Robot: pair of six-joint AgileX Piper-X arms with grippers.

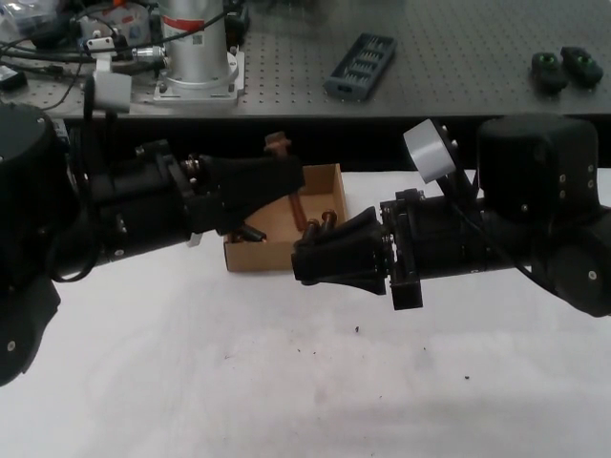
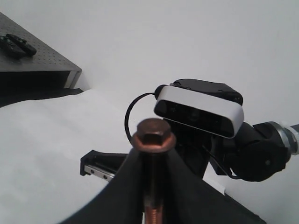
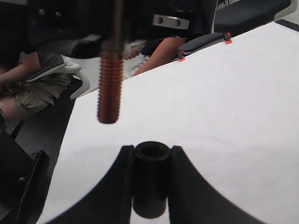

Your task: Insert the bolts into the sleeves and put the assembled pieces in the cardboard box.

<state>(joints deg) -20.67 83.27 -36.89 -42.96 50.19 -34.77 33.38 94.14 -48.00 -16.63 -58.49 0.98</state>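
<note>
- White cloth (image 1: 286, 382) covers your table, and a grey bench (image 1: 458, 48) full of little holes stands behind it.
- Your left claw (image 2: 152, 163) is clenched on a bolt (image 2: 152, 140). It pinches the shaft just under the six-sided head. The threaded end hangs down free.
- Your right claw (image 3: 150, 161) is grasping a black sleeve (image 3: 150, 182). The sleeve stands upright between the fingers, with its hole facing up.
- From the right wrist you can see the tip of the bolt hanging above the sleeve. It is off to one side of the hole and does not touch it.
- Just past the two claws sits the box (image 1: 258, 256), open at the top. Some brown pieces (image 1: 323, 221) lie inside it.
- I think the bolt is hard metal and will not bend. Its shaft looks smooth where you hold it, so it may tip or slide if you push too hard. Keep your hold close under the head.
- I think the sleeve is small and light. It is round, so it could twist in the fingers. Hold it around the middle and keep the hole free.
- The threads may catch on the rim of the sleeve, I think, so line the tip up over the hole before you go down.
</note>
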